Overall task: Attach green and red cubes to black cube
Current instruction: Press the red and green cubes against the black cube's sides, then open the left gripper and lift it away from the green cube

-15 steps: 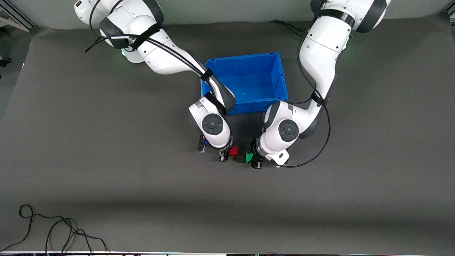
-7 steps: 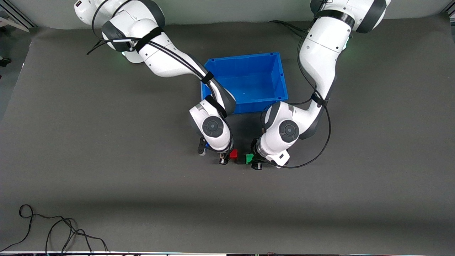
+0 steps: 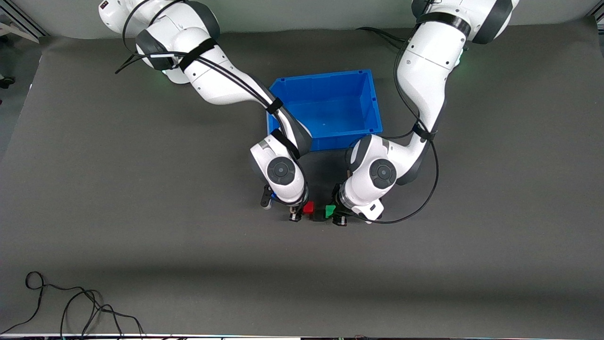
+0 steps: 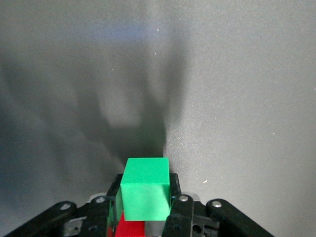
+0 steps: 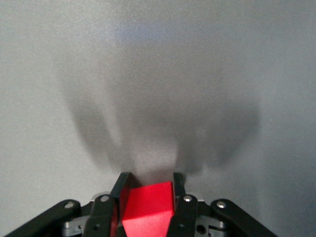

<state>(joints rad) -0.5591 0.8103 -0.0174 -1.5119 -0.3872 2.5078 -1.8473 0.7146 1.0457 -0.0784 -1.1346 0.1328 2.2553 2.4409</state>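
Over the last second the right pincer (image 3: pixel 298 211), clamped on the small red plastic cube (image 3: pixel 309 207), has closed in on the matte black cube (image 3: pixel 319 215) resting on the surface between it and the left pincer (image 3: pixel 338 213), clamped on the small green plastic cube (image 3: pixel 330 208), so both joins look imminent

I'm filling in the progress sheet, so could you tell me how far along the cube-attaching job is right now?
Done: both coloured cubes are picked up. In hand: the left gripper is shut on the green cube, the right gripper on the red cube, flanking the black cube on the mat. Left: whether either touches it cannot be told, then releasing.
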